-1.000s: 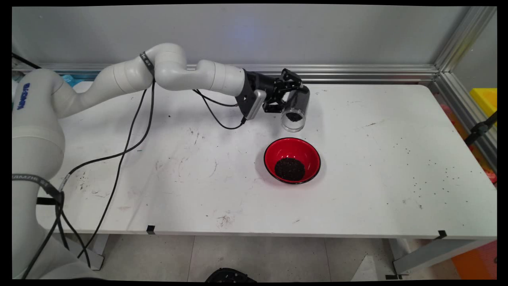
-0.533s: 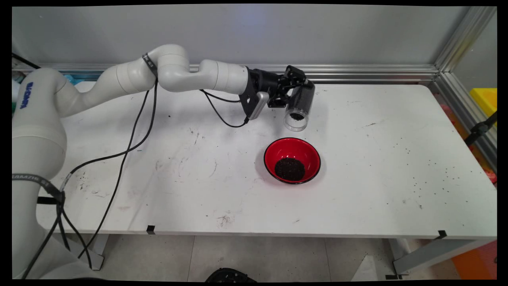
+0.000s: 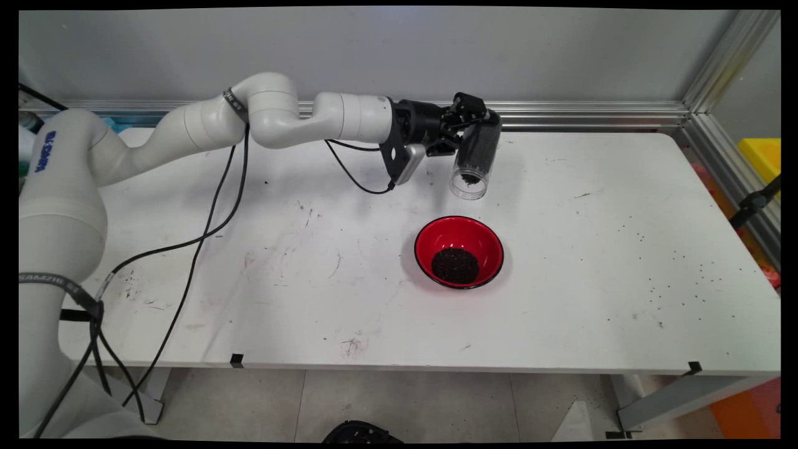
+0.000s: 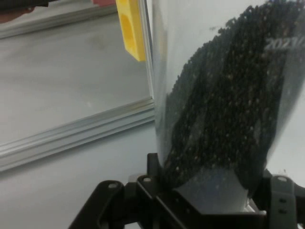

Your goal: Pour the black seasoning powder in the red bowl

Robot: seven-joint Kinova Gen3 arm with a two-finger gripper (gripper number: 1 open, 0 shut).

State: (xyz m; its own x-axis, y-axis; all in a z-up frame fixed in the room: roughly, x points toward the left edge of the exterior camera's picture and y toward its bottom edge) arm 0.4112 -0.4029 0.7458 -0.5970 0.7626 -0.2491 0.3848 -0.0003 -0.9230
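My gripper [image 3: 469, 125] is shut on a clear plastic jar [image 3: 477, 154] part full of small black grains. The jar hangs tilted, its open mouth pointing down toward the near side, above the far middle of the white table [image 3: 592, 262]. In the hand view the jar [image 4: 224, 95] fills the right half, grains piled along its wall, with the gripper [image 4: 209, 200] clamped round it at the bottom. A red bowl [image 3: 459, 251] with a black rim stands on the table just nearer than the jar's mouth. A heap of the same black grains lies in the bowl.
Scattered black grains dot the right part of the table. An aluminium rail [image 3: 592, 115] runs along the far edge and down the right side. A yellow block [image 3: 762, 156] sits beyond the right rail. Black cables [image 3: 206, 224] hang from the arm over the left half.
The gripper has lifted the jar and carried it slightly right and farther from the bowl. The jar has swung further from upright. The bowl has not moved.
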